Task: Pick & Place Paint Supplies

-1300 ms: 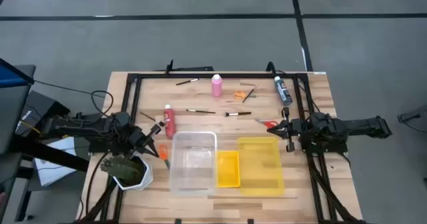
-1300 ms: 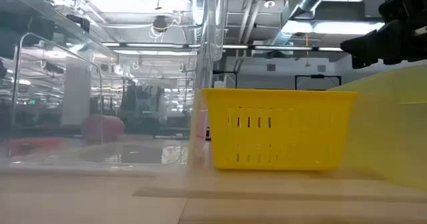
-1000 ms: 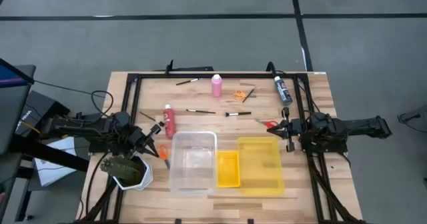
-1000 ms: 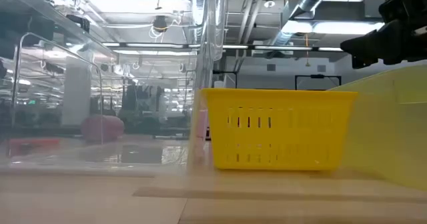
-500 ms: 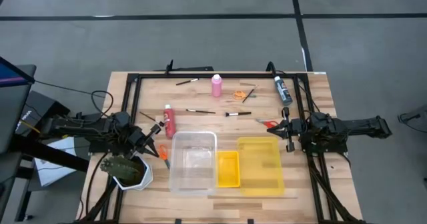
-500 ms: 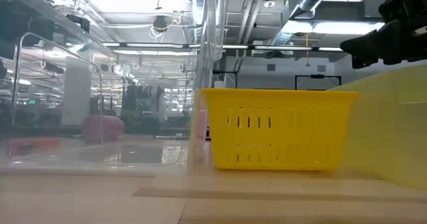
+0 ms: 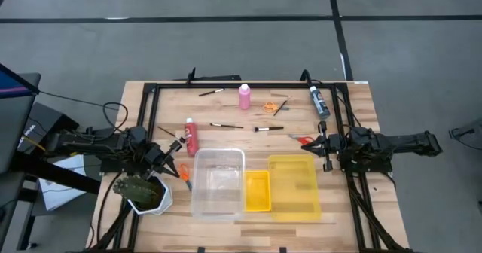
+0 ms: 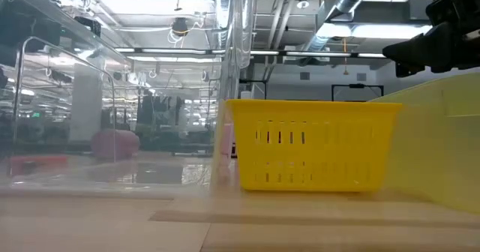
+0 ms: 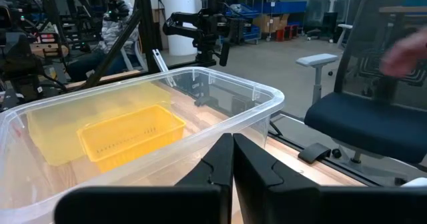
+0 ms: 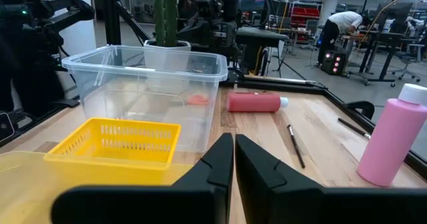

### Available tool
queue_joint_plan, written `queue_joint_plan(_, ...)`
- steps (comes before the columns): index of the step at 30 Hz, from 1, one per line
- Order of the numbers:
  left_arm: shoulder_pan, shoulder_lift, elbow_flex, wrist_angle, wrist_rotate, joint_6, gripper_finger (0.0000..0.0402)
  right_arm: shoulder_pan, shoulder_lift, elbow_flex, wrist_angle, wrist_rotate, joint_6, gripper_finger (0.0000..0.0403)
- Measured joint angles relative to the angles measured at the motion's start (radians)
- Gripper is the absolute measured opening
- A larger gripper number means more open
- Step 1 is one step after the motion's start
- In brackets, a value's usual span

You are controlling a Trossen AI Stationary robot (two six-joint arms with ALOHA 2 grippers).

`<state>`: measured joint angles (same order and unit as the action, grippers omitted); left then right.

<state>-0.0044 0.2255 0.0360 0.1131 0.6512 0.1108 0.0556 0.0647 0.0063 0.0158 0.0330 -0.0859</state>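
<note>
On the table's far half lie a pink bottle point(image 7: 245, 96), a red bottle point(image 7: 190, 136) on its side, a dark blue bottle point(image 7: 319, 102), several thin brushes point(image 7: 226, 125) and orange scissors point(image 7: 269, 106). Red-handled scissors point(image 7: 303, 139) lie just ahead of my right gripper point(image 7: 324, 153), which is shut and level at the table's right. A second pair of orange scissors point(image 7: 182, 170) lies by my left gripper point(image 7: 175, 165), shut and level at the table's left, facing the clear bin point(image 7: 218, 181). Neither gripper holds anything.
The clear bin, a small yellow basket point(image 7: 257, 190) and a yellow bin point(image 7: 293, 185) stand side by side on the near half. A plant in a white pot point(image 7: 143, 193) stands under the left arm. A black frame point(image 7: 248, 86) runs around the work area.
</note>
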Motion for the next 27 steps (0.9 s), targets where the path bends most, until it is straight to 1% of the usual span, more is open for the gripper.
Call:
queue_joint_plan(15, 0.0, 0.0, 0.0, 0.001, 0.0, 0.006, 0.0001, 0.0, 0.0, 0.0, 0.0, 0.0, 0.0, 0.0013)
queue_joint_plan(20, 0.0, 0.0, 0.0, 0.044, 0.0, 0.011, 0.0001, 0.0, 0.0, 0.0, 0.0, 0.0, 0.0, 0.0013)
queue_joint_plan(22, 0.0, 0.001, 0.0, 0.088, -0.01, 0.011, 0.0001, 0.0, 0.0, 0.0, 0.0, 0.0, 0.0, 0.0013)
queue_joint_plan(23, 0.0, 0.003, 0.0, 0.116, -0.019, -0.006, 0.0001, 0.0, 0.0, 0.0, 0.0, 0.0, 0.0, 0.0013)
queue_joint_plan(25, 0.0, 0.006, 0.0, 0.175, -0.057, -0.095, 0.0001, 0.0, 0.0, 0.0, 0.0, 0.0, 0.0, 0.0013)
queue_joint_plan(27, 0.0, 0.013, 0.0, 0.259, -0.148, -0.256, 0.0001, 0.0, 0.0, 0.0, 0.0, 0.0, 0.0, 0.0013)
